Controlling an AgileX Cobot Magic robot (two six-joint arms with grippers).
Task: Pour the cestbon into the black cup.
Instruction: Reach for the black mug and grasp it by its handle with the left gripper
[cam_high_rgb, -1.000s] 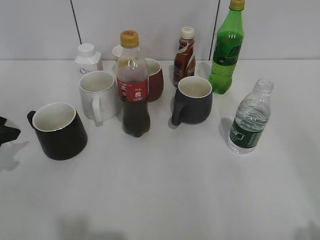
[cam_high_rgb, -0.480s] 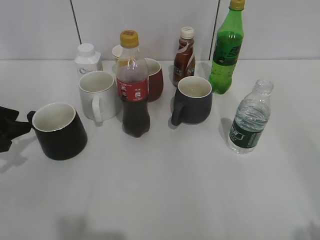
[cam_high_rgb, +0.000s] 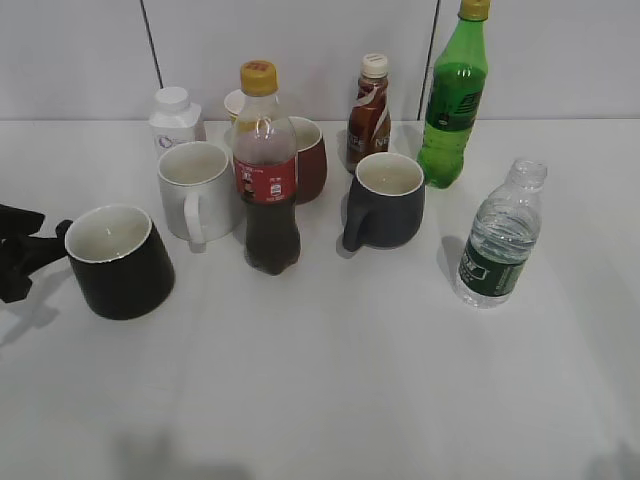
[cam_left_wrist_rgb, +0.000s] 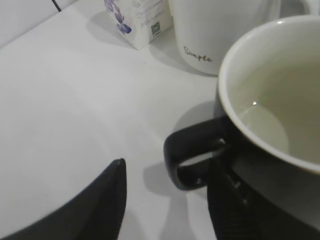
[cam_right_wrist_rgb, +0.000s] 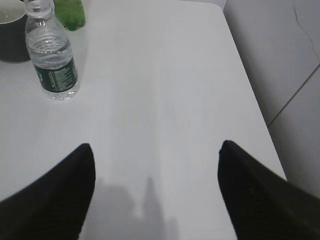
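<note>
White tabletop (cam_high_rgb: 330, 400). Landmark: cola bottle (cam_high_rgb: 267, 170), red label, yellow cap, upright. White mug (cam_high_rgb: 196, 190) just left of it, handle toward camera. Dark red mug (cam_high_rgb: 309, 158) right behind it, partly hidden. Grey-blue mug (cam_high_rgb: 385, 200) to its right, handle on left. Small brown bottle (cam_high_rgb: 369, 112) behind-right. Tall green soda bottle (cam_high_rgb: 452, 98) further right at back. White carton (cam_high_rgb: 176, 120) behind-left.
</note>
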